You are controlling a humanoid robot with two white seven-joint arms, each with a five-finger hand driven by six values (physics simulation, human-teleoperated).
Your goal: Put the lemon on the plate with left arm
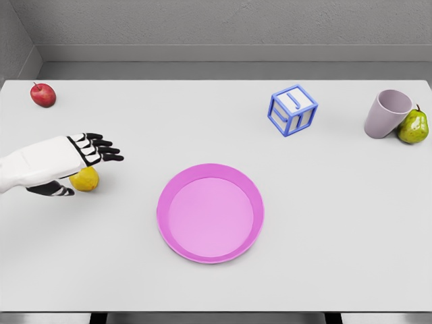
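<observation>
Hovering my left hand (84, 158) over the lemon (86, 179) at the table's (324, 223) left side; fingers extended and spread above it, thumb low on its near-left side, nothing clamped yet as far as I can tell. Lemon sits on the table directly under my palm, roughly round, no clear long axis. Pink plate (210, 212) lies to the right and slightly nearer me, well apart. Right hand out of view, so left is nearer. Likely next: close, lift, carry right.

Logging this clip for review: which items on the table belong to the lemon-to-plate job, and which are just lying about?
Job: lemon, pink plate, left hand over the lemon.
Lying about: red apple, blue letter block, purple cup, green pear.
</observation>
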